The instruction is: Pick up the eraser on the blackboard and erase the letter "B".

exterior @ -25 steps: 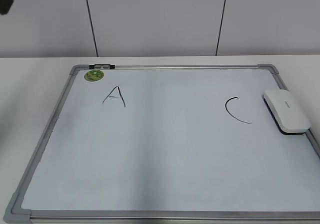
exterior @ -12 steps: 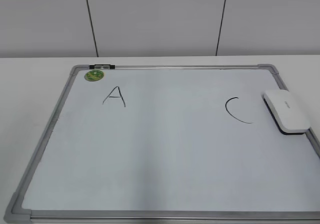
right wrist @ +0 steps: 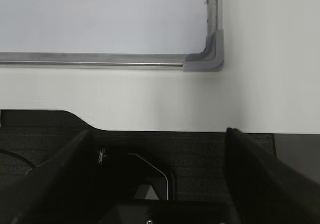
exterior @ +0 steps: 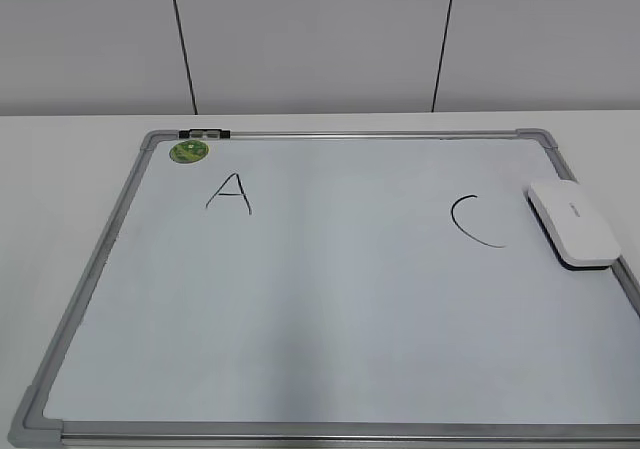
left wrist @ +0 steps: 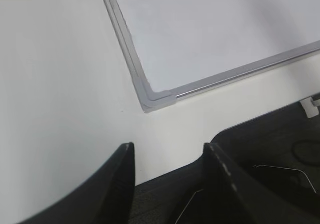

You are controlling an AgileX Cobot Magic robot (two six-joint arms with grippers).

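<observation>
White table point(exterior: 60, 159) | blackboard point(exterior: 330, 299) flat | both tools open, empty

**Colours and markings on the board and table**

Blackboard point(exterior: 330, 309): glossy white surface, grey metal frame, darker grey corner caps. Letters "A" point(exterior: 229, 193) and "C" point(exterior: 474, 221): thin black marker strokes. Eraser point(exterior: 571, 221): white top, small grey mark, black underside edge. Magnet point(exterior: 188, 151): green with a pale pattern. Table point(exterior: 60, 169): off-white. Wall point(exterior: 320, 39): pale grey panels, dark seams.
</observation>
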